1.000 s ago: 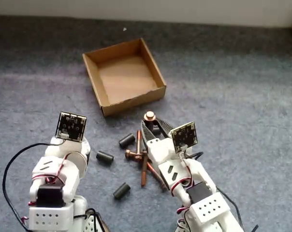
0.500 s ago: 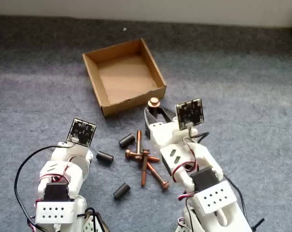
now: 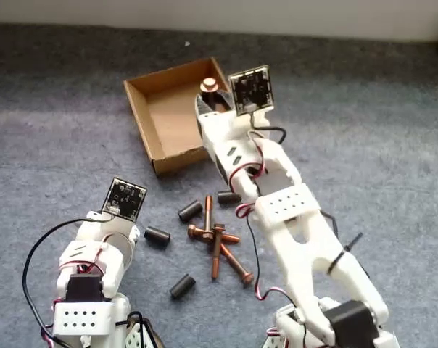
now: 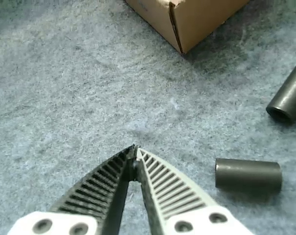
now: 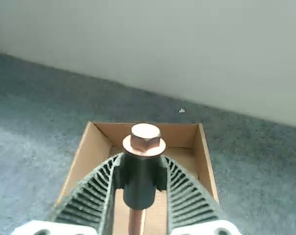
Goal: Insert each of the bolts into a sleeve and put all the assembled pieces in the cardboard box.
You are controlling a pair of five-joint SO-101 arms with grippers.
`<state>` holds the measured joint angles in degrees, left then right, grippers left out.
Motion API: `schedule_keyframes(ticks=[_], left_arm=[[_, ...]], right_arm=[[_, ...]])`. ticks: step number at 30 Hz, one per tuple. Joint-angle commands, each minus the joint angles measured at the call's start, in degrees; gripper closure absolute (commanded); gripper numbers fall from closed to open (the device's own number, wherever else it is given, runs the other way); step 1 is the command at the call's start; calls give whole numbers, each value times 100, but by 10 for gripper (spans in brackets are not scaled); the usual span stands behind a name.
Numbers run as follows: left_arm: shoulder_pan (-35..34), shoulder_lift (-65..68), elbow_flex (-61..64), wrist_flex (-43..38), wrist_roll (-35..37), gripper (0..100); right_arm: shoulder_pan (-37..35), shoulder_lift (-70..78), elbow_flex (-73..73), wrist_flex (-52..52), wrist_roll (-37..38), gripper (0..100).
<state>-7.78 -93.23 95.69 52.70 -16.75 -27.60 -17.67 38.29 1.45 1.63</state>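
My right gripper [image 5: 140, 178] is shut on an assembled piece [image 5: 140, 171], a copper bolt pushed through a black sleeve, held upright. In the high view that gripper [image 3: 210, 103] hangs over the far right part of the open cardboard box [image 3: 143, 114], and the bolt head [image 3: 209, 86] shows above the fingers. My left gripper [image 4: 135, 152] is shut and holds nothing, low over the carpet, with a black sleeve [image 4: 248, 174] just beside it. Several loose copper bolts [image 3: 215, 243] lie crossed between the arms. More black sleeves [image 3: 157, 235] [image 3: 191, 211] [image 3: 182, 286] [image 3: 228, 196] lie around them.
The grey carpet [image 3: 364, 130] spreads open to the right and left of the box. A pale wall [image 5: 187, 44] runs behind the box. The box corner [image 4: 180, 27] stands close ahead of the left gripper.
The right arm has stretched away from the bolt pile and carried the assembled piece up over the box. The left arm shifted slightly to the right earlier and now stays put.
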Motion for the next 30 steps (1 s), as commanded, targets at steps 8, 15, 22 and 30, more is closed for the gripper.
schedule_keyframes(ticks=[8, 15, 22, 30], left_arm=[[84, -48, 66, -123, -35, 993], [84, -48, 66, -123, -35, 993], [84, -48, 66, -123, -35, 993], [84, -48, 66, -123, -35, 993]], right_arm=[[224, 1930, -374, -1376, 290, 993], [330, 2299, -382, -1323, 281, 990], [303, 2264, -479, -822, 281, 909], [303, 2088, -892, -31, 281, 875]])
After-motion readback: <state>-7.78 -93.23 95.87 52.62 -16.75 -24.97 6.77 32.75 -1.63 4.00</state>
